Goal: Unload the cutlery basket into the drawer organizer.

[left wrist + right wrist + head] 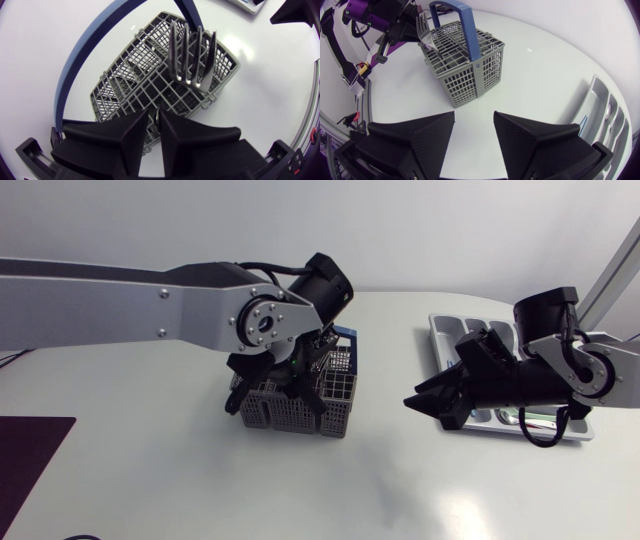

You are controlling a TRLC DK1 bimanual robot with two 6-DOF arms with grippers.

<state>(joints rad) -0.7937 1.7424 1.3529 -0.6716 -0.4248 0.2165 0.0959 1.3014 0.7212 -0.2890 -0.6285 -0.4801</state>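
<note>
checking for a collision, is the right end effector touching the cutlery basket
Apart. The right wrist view shows bare table between the open right end effector and the basket; the head view shows the same gap.

Your grey, blue-handled basket (338, 388) stands upright at mid-frame. A fork (192, 57) stands tines-up inside it. The pale organizer (447, 332) lies at the right.
</note>
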